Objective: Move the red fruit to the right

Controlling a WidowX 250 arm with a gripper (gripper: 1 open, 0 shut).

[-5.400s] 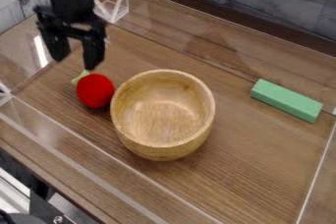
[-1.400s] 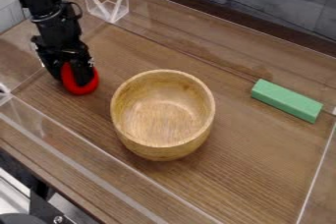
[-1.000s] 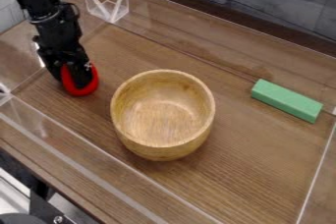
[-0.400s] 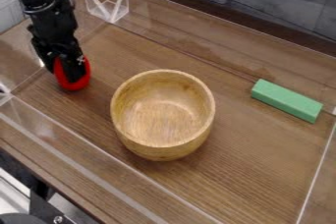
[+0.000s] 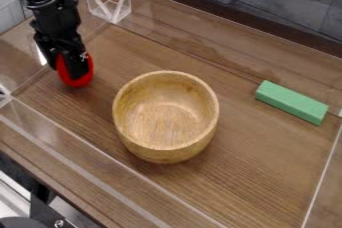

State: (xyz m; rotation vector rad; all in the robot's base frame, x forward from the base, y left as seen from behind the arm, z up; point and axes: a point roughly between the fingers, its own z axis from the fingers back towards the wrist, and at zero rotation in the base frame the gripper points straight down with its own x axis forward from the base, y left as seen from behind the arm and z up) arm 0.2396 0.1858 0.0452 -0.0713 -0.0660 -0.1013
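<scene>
Since the earliest frame, the red fruit [image 5: 78,70] is being carried away from the wooden bowl [image 5: 166,114] toward the left rear of the counter [image 5: 201,52], and over the last second it is being shifted a little further up and slightly right together with the arm.

From the single camera view, the fruit is being held near the left edge of the counter, well apart from the bowl and far from the green block [image 5: 291,101] at the right. The fingers [image 5: 64,64] are being kept closed on the fruit from above, its red body showing just below and between them; whether it is being lifted clear of the counter cannot be told. The fruit is already lying inside the grip, so the coming move is judged to be a rightward carry, with the bowl lying directly along that path.
</scene>
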